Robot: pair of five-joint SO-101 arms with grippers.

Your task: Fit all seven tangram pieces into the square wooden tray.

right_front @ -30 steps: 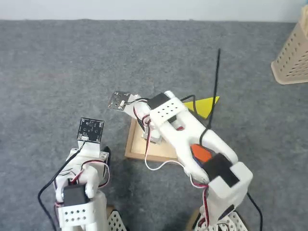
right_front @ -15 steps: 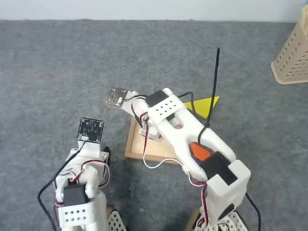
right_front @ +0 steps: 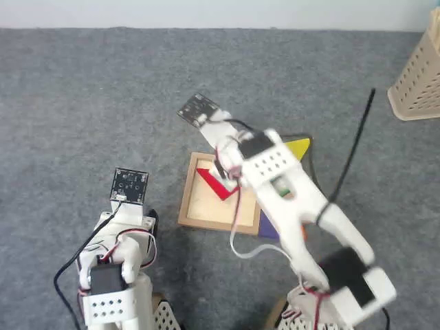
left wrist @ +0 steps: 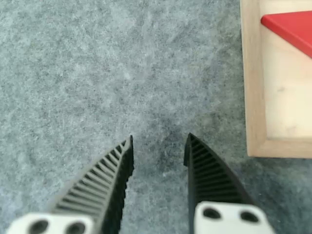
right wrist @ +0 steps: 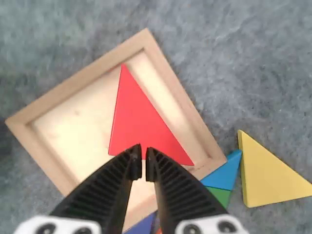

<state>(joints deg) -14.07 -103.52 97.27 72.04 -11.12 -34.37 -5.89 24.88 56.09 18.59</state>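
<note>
Wooden tray sits mid-table on the grey carpet in the high view, with the red triangle lying flat inside it, toward its 11 o'clock corner. My right arm stretches across the tray's 3 o'clock side and covers that part. A yellow triangle pokes out past the arm at the tray's 2 o'clock, off the wood, and a purple piece shows just outside the 5 o'clock corner. The left arm is folded back at 7 o'clock, well apart from the pieces. A beige perforated basket is cut off by the frame at 2 o'clock.

From the left wrist, the left gripper hangs over bare carpet near the tray's rim, jaws apart with nothing between them.

From the right wrist, the right gripper hovers over the red triangle's edge, jaws drawn together and holding nothing. A blue piece and a green piece touch each other just outside the rim, with the yellow triangle beside them.

I judge one piece placed and six to go. Next I'd need to spread the right jaws and go for a loose piece, likely the yellow triangle. I count only six pieces; the rest may be under the arm, but I cannot tell.
</note>
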